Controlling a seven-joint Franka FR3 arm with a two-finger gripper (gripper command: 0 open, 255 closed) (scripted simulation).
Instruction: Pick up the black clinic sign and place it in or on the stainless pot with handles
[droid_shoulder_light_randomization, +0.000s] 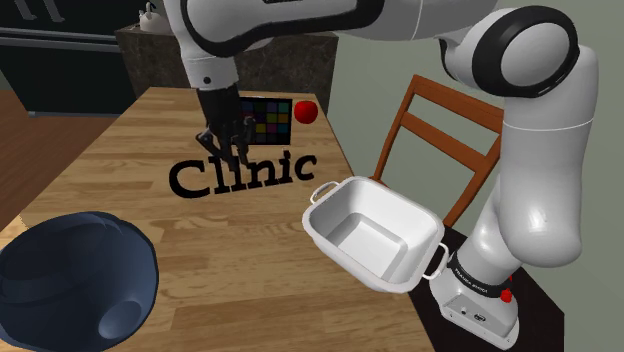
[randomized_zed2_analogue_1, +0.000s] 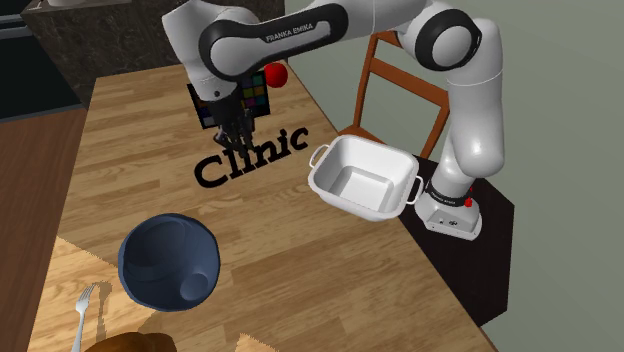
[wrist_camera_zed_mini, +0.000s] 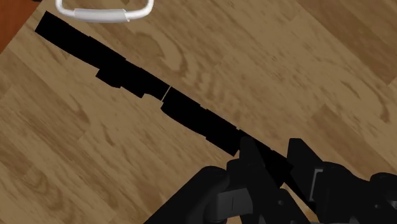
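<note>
Standing on the table (droid_shoulder_light_randomization: 250, 262), to the shoulder view's left of the pot (droid_shoulder_light_randomization: 395, 200), the sign (droid_shoulder_light_randomization: 245, 172) sits under the gripper (droid_shoulder_light_randomization: 224, 148). The second exterior view adds a fork (randomized_zed2_analogue_1: 83, 305) by a bowl (randomized_zed2_analogue_1: 150, 250). The wrist view has fingers (wrist_camera_zed_mini: 257, 162) pinching the sign, nearly closed.

In the shoulder view, bare table (droid_shoulder_light_randomization: 230, 260) runs from the sign (droid_shoulder_light_randomization: 240, 172) to the pot (droid_shoulder_light_randomization: 390, 210) at its 4 o'clock, giving an open passage. Obstacles around the sign are a bowl (droid_shoulder_light_randomization: 75, 275) at 7 o'clock and a colour card (droid_shoulder_light_randomization: 268, 112) and red ball (droid_shoulder_light_randomization: 306, 111) close at 1 o'clock. A chair (droid_shoulder_light_randomization: 398, 125) stands at 3 o'clock, beyond the table edge.
</note>
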